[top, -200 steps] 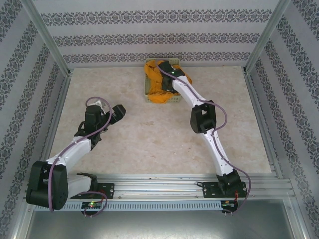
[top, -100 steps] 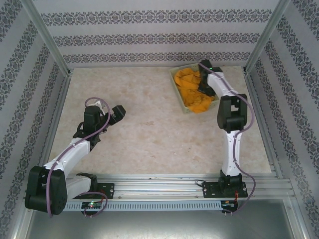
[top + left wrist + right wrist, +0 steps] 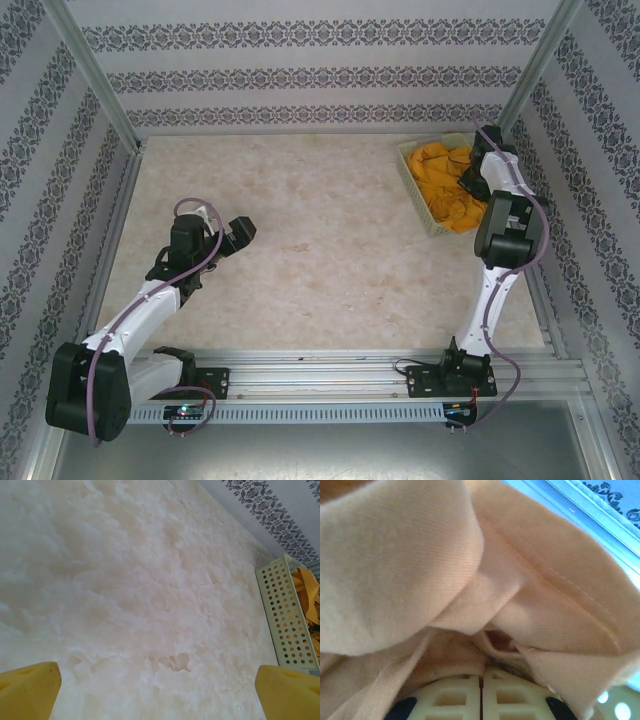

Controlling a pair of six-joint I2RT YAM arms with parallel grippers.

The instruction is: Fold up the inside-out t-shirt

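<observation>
T-shirt point(image 3: 440, 170) bunched in basket point(image 3: 413, 185), print indiscernible; right end effector point(image 3: 466, 183) tips buried in it.

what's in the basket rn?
Orange shirt, bunched up, fills the basket; right gripper is down in it, shut on a fold. Basket floor and anything beneath the cloth are hidden.

1. A pale green perforated basket point(image 3: 415, 185) stands at the table's far right corner.
2. The table point(image 3: 320, 260) has a beige marbled top.
3. Patterned striped wallpaper point(image 3: 300, 75) covers the surrounding walls.
4. A metal rail point(image 3: 330, 372) runs along the near edge.
</observation>
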